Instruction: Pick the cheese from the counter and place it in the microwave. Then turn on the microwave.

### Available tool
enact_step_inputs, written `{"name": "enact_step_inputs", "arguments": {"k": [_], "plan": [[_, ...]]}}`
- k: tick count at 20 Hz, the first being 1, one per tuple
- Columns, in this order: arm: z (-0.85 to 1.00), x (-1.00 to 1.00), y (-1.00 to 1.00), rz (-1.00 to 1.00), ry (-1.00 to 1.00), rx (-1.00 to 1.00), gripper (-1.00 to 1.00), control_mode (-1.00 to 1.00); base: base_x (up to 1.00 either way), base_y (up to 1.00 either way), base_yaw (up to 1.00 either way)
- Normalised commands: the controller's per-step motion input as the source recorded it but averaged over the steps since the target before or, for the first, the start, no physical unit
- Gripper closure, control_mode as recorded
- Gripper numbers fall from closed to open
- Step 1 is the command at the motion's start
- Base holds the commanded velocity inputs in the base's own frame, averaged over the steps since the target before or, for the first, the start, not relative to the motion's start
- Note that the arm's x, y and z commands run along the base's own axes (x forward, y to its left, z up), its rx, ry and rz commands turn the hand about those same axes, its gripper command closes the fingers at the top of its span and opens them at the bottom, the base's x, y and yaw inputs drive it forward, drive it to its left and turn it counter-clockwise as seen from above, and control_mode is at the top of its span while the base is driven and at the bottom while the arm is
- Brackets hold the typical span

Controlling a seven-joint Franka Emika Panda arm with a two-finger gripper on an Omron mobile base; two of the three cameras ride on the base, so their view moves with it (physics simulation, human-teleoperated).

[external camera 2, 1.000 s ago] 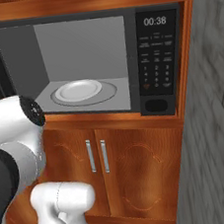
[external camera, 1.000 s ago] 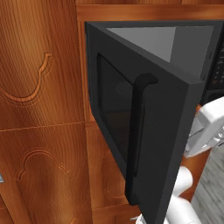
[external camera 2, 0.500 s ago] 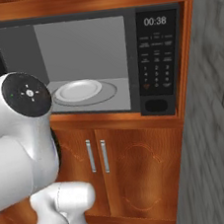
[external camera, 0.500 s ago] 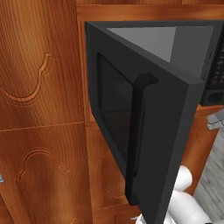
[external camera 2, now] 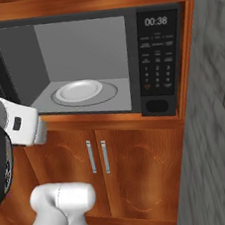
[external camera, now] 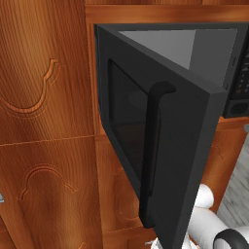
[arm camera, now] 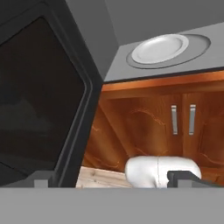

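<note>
The black microwave (external camera 2: 91, 62) stands open, its door (external camera: 160, 146) swung out to the left with the bar handle (external camera: 151, 151) facing me. Inside, a white plate (external camera 2: 79, 91) lies on the turntable, and nothing is on the plate. The button panel (external camera 2: 158, 61) with its lit display is on the right. In the hand view my gripper (arm camera: 113, 181) is open with nothing between its tips. It hangs low beside the door's dark window (arm camera: 41, 96), below the plate (arm camera: 159, 47). The cheese and the counter are out of view.
Brown wooden cabinet doors with silver bar handles (external camera 2: 91, 157) sit under the microwave. Tall wood panels (external camera: 44, 121) stand to its left and a grey wall (external camera 2: 210, 122) to its right. My white arm (external camera 2: 21, 125) crosses the left side, in front of the open door.
My hand has moved to the right: the white hand seen at the right edge of the left base view is gone. The microwave and its door have not moved.
</note>
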Motion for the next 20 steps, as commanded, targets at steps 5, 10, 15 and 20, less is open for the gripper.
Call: {"name": "enact_step_inputs", "arguments": {"k": [5, 10, 15, 20], "plan": [[0.00, 0.19, -0.02, -0.22, 0.19, -0.11, -1.00, -1.00, 0.00, 0.00, 0.00], [-0.22, 0.53, 0.00, -0.02, 0.43, -0.01, -1.00, -1.00, 0.00, 0.00, 0.00], [-0.49, 0.60, 0.05, 0.00, 0.46, -0.04, -1.00, -1.00, 0.00, 0.00, 0.00], [-0.40, 0.14, 0.23, 0.00, 0.26, -0.13, -1.00, -1.00, 0.00, 0.00, 0.00]]}}
